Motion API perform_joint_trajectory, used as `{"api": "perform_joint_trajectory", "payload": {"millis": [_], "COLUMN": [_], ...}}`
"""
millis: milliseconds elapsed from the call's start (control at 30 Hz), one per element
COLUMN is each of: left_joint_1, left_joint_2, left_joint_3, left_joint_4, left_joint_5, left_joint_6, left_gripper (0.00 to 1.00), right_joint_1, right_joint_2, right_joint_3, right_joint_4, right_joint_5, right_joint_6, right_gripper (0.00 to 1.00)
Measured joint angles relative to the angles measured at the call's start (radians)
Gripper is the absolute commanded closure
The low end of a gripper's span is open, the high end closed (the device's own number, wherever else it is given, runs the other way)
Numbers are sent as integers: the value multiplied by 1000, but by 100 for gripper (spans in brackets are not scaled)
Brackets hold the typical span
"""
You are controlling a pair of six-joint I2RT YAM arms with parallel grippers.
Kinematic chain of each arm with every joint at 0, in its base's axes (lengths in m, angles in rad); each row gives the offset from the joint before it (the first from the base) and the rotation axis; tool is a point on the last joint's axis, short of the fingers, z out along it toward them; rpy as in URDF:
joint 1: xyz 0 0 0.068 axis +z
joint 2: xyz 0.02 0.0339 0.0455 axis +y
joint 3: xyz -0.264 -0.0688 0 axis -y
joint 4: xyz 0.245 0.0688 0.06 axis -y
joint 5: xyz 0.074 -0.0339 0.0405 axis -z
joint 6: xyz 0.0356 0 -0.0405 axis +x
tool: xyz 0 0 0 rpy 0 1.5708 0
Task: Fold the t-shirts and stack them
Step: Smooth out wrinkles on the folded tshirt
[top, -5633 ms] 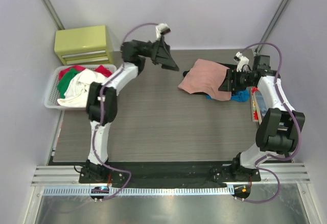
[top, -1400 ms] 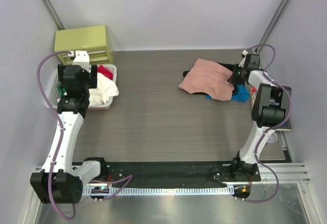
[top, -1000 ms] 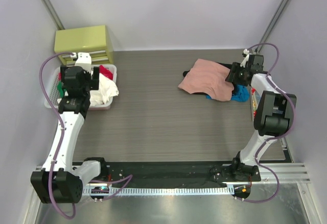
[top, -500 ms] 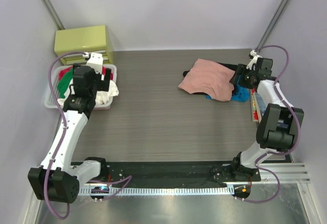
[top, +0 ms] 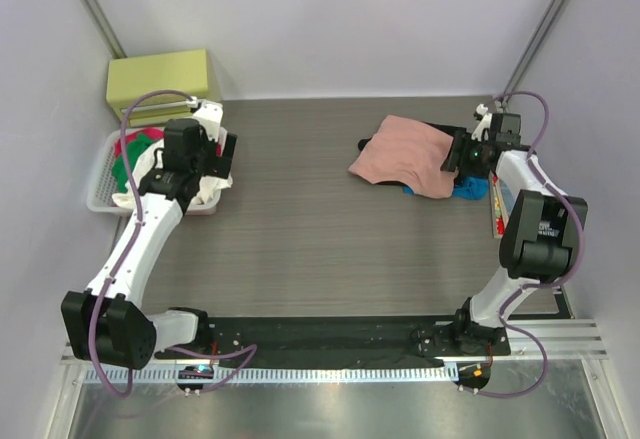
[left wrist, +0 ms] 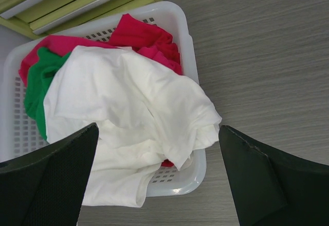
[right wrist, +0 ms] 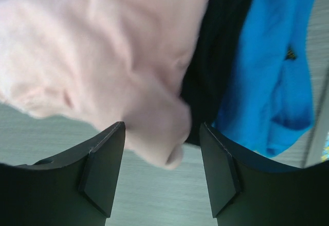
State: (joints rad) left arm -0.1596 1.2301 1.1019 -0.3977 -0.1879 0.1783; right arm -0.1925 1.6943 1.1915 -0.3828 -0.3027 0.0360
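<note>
- Evidently the job is sitting at a pick-up step. The salmon-pink short-sleeved cloth t-shirt [top: 405, 154] is lying roughly folded at the far right of the grey wood-grain worktop [top: 300, 239]. It is resting on a black t-shirt [right wrist: 216, 56] and a bright blue garment [top: 468, 187].
- The right hand [right wrist: 162, 128] is hovering low over the pink shirt's edge nearest the right arm. Its fingers are standing partly apart, with a corner of the cloth showing between them but not pinched, so it is holding nothing.
- The left hand [left wrist: 158, 131] is hanging above the white slotted plastic basket [left wrist: 177, 17] at the far left, with its fingers spread fully wide and gripping nothing.
- By my reading, the next move is calling for the left hand to drop onto the crumpled white t-shirt [left wrist: 128, 102] topping the heap. It should pinch one layer only, since loose cloth is likely to drag its neighbours along.
- Counting up:
  - Two arms are working.
  - Three garments are lying in the right-hand pile.
  - The basket is showing white, red cloth [left wrist: 146, 35] and green cloth [left wrist: 38, 89], at least three pieces, though I cannot tell exactly how many.
  - One yellow-green drawer cabinet [top: 165, 84] is standing behind the basket.
</note>
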Motion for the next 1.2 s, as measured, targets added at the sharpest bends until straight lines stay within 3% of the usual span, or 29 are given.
{"api": "perform_joint_trajectory", "payload": {"millis": [467, 900, 1200], "left_joint_1": [-57, -114, -134], "left_joint_2": [-31, 86, 69], "left_joint_3": [-8, 26, 27], "left_joint_4": [15, 10, 5], "left_joint_5": [-78, -56, -78], "left_joint_6": [16, 20, 44], "left_gripper": [0, 0, 0], "right_joint_1": [-14, -56, -61], "right_joint_2": [167, 243, 310], "right_joint_3": [195, 201, 237], "right_joint_4": [-18, -18, -13], "right_joint_5": [51, 54, 18], "right_joint_6": [19, 26, 48], "right_gripper": [33, 33, 37]}}
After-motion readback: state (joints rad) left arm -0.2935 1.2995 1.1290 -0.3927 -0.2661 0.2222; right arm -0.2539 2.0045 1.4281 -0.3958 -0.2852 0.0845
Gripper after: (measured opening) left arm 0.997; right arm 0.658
